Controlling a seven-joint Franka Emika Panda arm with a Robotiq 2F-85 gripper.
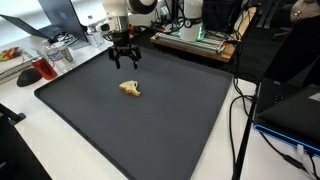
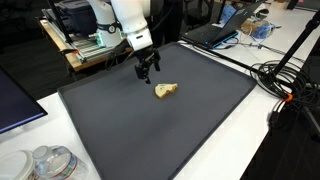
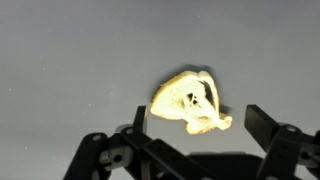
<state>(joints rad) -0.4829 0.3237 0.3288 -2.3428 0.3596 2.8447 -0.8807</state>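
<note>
A small pale yellow, lumpy object (image 1: 130, 89) lies near the middle of a dark grey mat (image 1: 100, 125). It shows in both exterior views (image 2: 165, 91) and brightly lit in the wrist view (image 3: 190, 102). My gripper (image 1: 125, 62) hangs above the mat, just behind the object, and also shows from the other side (image 2: 147, 72). Its fingers (image 3: 200, 128) are spread apart and empty, with the object lying between and beyond them.
The mat (image 2: 200, 120) covers a white table. Cables (image 1: 240, 120) run along one edge, with a laptop (image 2: 210, 35) and equipment (image 1: 195, 35) behind. Clear containers (image 2: 45, 162) and a red drink can (image 1: 30, 72) sit at the table corners.
</note>
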